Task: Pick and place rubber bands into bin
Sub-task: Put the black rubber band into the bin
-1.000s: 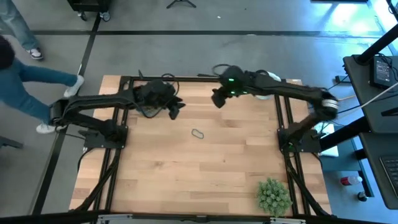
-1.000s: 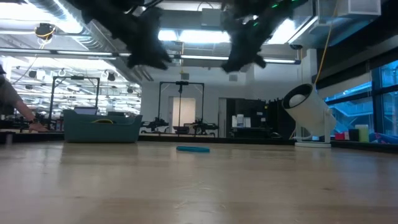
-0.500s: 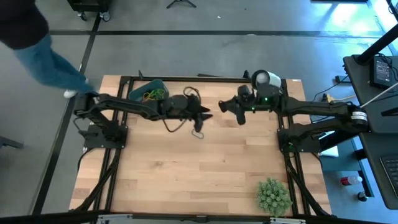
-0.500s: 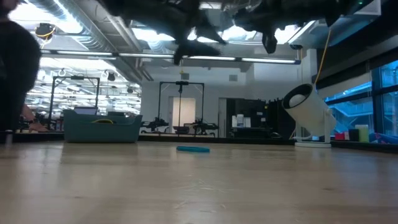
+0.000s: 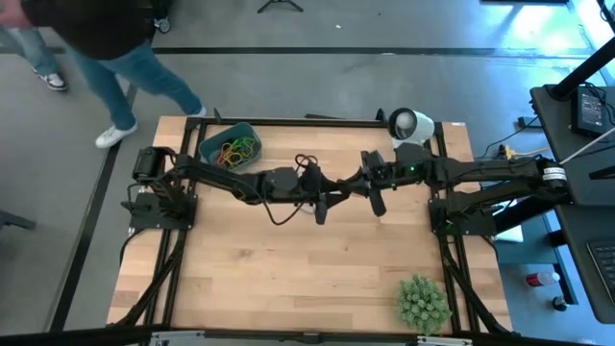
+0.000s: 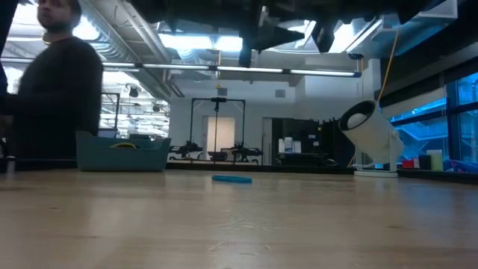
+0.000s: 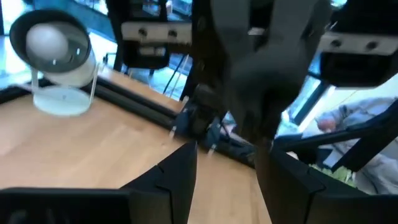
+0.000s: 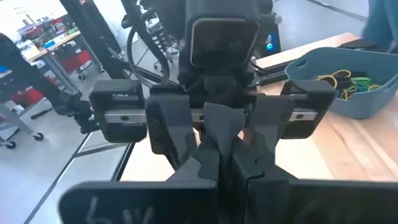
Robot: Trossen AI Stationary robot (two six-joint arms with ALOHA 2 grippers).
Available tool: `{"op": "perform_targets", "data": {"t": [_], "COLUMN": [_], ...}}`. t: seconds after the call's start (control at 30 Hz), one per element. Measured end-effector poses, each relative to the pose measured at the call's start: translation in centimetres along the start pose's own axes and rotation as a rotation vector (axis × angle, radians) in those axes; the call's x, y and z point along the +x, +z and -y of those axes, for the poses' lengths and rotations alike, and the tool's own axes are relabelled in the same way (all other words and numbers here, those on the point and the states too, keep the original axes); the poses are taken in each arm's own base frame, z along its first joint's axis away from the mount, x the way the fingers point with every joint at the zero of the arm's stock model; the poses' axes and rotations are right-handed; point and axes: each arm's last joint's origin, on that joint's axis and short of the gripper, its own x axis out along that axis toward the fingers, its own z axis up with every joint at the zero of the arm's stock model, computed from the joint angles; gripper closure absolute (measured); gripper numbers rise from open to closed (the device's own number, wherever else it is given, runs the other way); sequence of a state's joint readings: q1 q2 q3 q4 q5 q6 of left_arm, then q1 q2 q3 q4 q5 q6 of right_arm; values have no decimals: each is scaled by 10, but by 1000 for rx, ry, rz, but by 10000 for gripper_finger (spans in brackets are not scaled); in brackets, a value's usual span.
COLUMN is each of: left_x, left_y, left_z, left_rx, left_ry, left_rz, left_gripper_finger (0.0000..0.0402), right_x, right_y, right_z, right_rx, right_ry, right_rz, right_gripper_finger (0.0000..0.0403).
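Observation:
My left gripper [image 5: 336, 187] and right gripper [image 5: 356, 183] face each other, level, high above the table's middle. The left one [image 7: 227, 180] is open. The right one [image 8: 222, 165] is shut, its tips in or just before the left's gap; whether they touch I cannot tell, and no band shows between them. The teal bin [image 5: 231, 146] stands at the far left with coloured rubber bands [image 8: 341, 81] in it. One bluish band [image 6: 231, 178] lies flat on the table's middle, below the grippers.
A white round lamp-like object [image 5: 404, 123] stands at the far right edge. A spiky green plant ball [image 5: 423, 301] sits at the near right. A person [image 5: 106, 38] walks beyond the table's far left corner. Bare wood lies toward the near edge.
My left gripper has swung from over the bin toward the table's right, to the middle, leaving the bin uncovered. My right gripper has moved toward the near edge and tipped up to level. The two now face each other. The person has walked along the far left.

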State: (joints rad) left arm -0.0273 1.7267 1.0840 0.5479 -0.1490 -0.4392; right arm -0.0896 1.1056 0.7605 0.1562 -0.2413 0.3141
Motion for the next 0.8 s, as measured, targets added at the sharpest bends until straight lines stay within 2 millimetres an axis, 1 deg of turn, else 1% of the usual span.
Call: {"op": "perform_targets", "data": {"t": [0.17, 0.3, 0.8], "left_x": [-1, -1, -2], "left_y": [3, 3, 5], "left_z": [8, 8, 10], "left_rx": [-3, -5, -24], "left_ry": [-25, -2, -40], "left_rz": [50, 66, 75], "left_gripper_finger": [247, 247, 247], "right_x": [-1, -1, -1], "right_y": [0, 0, 1], "right_z": [-1, -2, 1], "right_rx": [-10, -11, -34], "right_ry": [4, 8, -1], "right_rz": [1, -1, -1], "right_gripper_finger": [399, 399, 399]}}
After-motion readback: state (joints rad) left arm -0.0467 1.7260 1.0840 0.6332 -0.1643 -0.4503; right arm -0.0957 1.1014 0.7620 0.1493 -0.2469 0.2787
